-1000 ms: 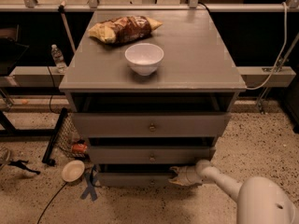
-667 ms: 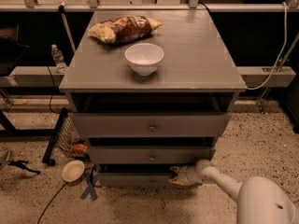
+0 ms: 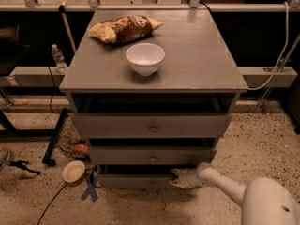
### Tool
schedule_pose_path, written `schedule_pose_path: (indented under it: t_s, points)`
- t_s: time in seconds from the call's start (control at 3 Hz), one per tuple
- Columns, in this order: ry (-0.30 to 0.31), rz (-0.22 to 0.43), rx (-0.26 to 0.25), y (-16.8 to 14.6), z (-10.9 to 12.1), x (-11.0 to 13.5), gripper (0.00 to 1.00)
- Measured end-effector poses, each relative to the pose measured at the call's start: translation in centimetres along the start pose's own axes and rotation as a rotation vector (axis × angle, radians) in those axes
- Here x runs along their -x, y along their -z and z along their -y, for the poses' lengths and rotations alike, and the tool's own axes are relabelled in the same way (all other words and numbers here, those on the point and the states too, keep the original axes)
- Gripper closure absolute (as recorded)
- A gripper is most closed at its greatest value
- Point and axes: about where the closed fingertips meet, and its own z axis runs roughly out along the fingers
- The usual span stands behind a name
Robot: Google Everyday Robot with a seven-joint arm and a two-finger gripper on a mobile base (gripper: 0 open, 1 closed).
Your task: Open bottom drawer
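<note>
The bottom drawer (image 3: pixel 133 180) is the lowest of three grey fronts in the cabinet, near the floor, with a dark gap above it. Its knob is not clearly visible. My gripper (image 3: pixel 175 177) is at the drawer's right part, at the end of the white arm (image 3: pixel 220 182) that comes in from the lower right. The fingers reach into the gap at the drawer's top edge. The middle drawer (image 3: pixel 152 155) and top drawer (image 3: pixel 151 125) both stand a little pulled out, each with a small round knob.
A white bowl (image 3: pixel 145 58) and a chip bag (image 3: pixel 124 28) lie on the cabinet top (image 3: pixel 197 55). On the speckled floor at left are a small white dish (image 3: pixel 73 170), blue tape (image 3: pixel 89 186) and a cable; a water bottle (image 3: pixel 58 58) is on a ledge behind.
</note>
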Motion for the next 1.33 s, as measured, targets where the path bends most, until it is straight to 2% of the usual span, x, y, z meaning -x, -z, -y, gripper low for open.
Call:
schedule_pose_path:
  t_s: [0.33, 0.67, 1.0, 1.33]
  points:
    - [-0.003, -0.003, -0.002, 0.3, -0.6, 0.1, 1.00]
    - [-0.028, -0.011, -0.010, 1.3, -3.2, 0.5, 1.00]
    - [-0.028, -0.010, -0.009, 1.3, -3.3, 0.6, 1.00]
    - [-0.036, -0.012, -0.003, 2.2, -6.0, 0.4, 1.00]
